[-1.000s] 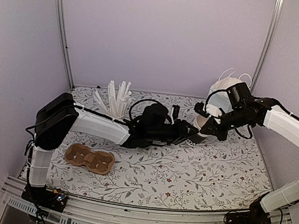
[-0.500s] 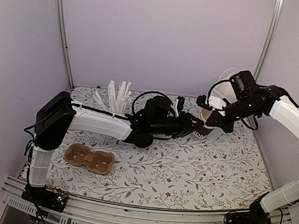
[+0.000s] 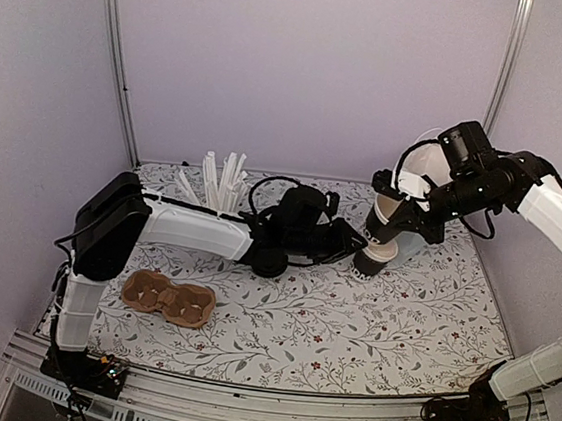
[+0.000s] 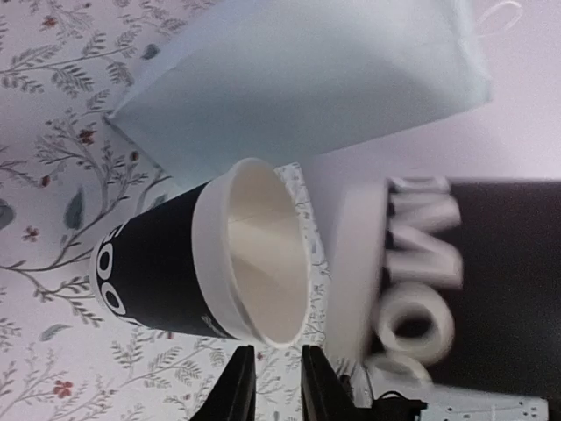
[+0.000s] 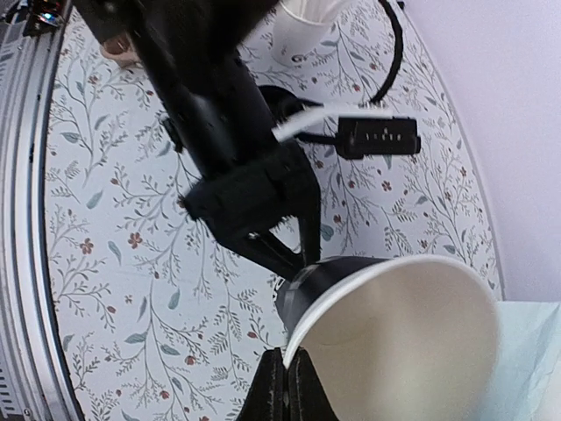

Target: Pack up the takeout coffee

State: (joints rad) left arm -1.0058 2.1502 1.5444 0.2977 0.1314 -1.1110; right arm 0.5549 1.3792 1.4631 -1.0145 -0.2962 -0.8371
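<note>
One takeout coffee cup [image 3: 367,263] [image 4: 158,276], black with a cream rim, stands on the floral table just beyond my left gripper [image 3: 355,241] [image 4: 270,384]. The left fingers [image 4: 237,386] are a narrow gap apart with nothing between them. My right gripper [image 3: 395,204] [image 5: 289,373] is shut on the rim of a second cup [image 3: 384,223] [image 5: 412,342] and holds it tilted above the first one. That lifted cup [image 4: 412,289] looks blurred in the left wrist view. The pale blue bag [image 3: 418,170] [image 4: 307,79] stands behind both cups.
A brown cardboard cup carrier [image 3: 168,297] lies at the front left. A white cup of white straws [image 3: 221,186] [image 5: 307,17] stands at the back left. The left arm [image 3: 198,234] stretches across the middle of the table.
The right gripper has lifted its cup up and off the other cup, which stays on the table. The left jaws have narrowed and drawn back from that cup.
</note>
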